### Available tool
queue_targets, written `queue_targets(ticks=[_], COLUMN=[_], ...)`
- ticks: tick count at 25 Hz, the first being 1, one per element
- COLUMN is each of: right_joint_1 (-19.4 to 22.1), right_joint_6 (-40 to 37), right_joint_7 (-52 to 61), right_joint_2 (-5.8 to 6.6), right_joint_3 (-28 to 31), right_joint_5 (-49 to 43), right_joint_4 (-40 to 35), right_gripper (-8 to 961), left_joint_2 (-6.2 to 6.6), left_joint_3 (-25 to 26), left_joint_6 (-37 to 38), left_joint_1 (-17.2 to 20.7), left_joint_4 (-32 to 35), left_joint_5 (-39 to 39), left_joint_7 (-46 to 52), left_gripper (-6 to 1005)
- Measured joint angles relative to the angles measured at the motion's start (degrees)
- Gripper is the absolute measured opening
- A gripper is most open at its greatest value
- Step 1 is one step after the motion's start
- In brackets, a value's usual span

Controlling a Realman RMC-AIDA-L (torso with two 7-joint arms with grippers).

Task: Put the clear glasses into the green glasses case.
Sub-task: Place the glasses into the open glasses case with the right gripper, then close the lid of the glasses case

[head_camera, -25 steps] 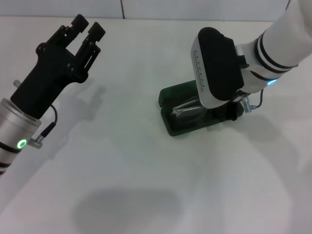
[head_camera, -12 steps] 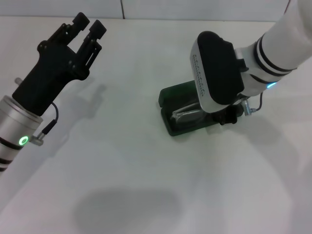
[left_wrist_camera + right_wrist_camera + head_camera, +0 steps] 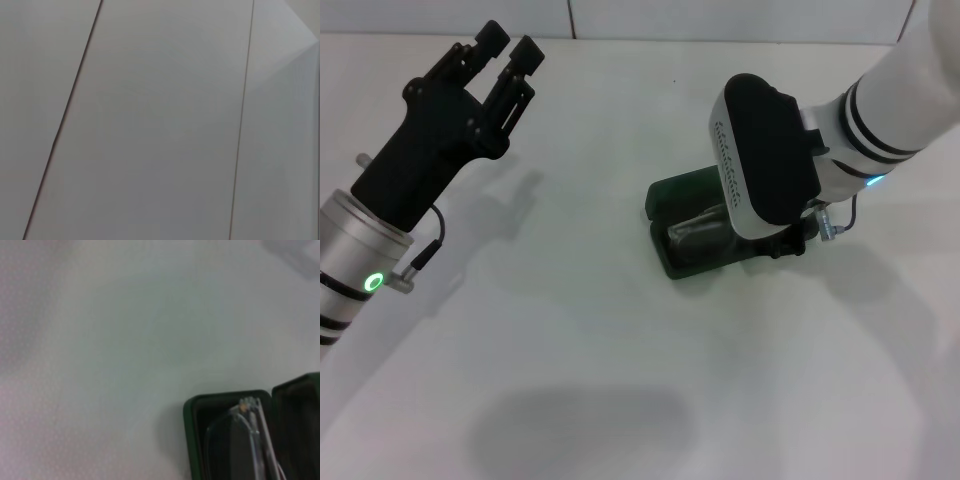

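Note:
The green glasses case point(image 3: 672, 255) lies open at centre right of the white table, with its lid point(image 3: 682, 189) folded back on the far side. The clear glasses point(image 3: 235, 445) lie folded inside the dark tray, and the right wrist view shows them within the case's rim point(image 3: 189, 440). In the head view the clear glasses point(image 3: 698, 232) are only a faint glint. My right gripper point(image 3: 788, 238) hangs low over the right end of the case, mostly hidden under its own wrist housing. My left gripper point(image 3: 508, 45) is raised at the far left, open and holding nothing.
The white table point(image 3: 570, 330) spreads all around the case. A wall seam runs along the far edge. The left wrist view shows only pale wall panels point(image 3: 160, 120).
The glasses' bright glint in the case has dimmed and sunk into the tray. The right wrist has shifted slightly. The left arm has drifted a little to the right.

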State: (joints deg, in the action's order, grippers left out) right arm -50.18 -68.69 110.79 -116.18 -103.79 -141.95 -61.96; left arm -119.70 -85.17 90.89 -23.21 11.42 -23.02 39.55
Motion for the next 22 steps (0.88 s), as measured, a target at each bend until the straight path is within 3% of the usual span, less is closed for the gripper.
queue_targets(ticks=[4,9,15,22], right_joint_1=[2.4,5.23,12.14,18.38], right_joint_6=[0.42,0.17,1.04,2.27], right_joint_7=[-0.6,-1.21,-3.72,-9.43], right_joint_2=[0.14,0.43,0.32,0.44], right_joint_3=[-0.22,1.32,4.8,11.39], right_joint_5=[-0.28,-0.59,0.33,11.43], right_joint_4=[-3.89,-8.65,-16.07,-20.47], right_gripper=[195,407,583,583], left_joint_2=[0.0,0.04,0.15,0.23], left_joint_3=[0.0,0.0,0.0,0.0], left_joint_6=[-0.02,-0.02,-0.01,-0.01], left_joint_1=[0.01,0.01,0.25,0.44], left_joint_4=[0.0,0.01,0.01,0.01], left_joint_5=[0.0,-0.02,-0.04,-0.29], left_joint_7=[0.0,0.0,0.0,0.38], left_gripper=[503,504,505,507])
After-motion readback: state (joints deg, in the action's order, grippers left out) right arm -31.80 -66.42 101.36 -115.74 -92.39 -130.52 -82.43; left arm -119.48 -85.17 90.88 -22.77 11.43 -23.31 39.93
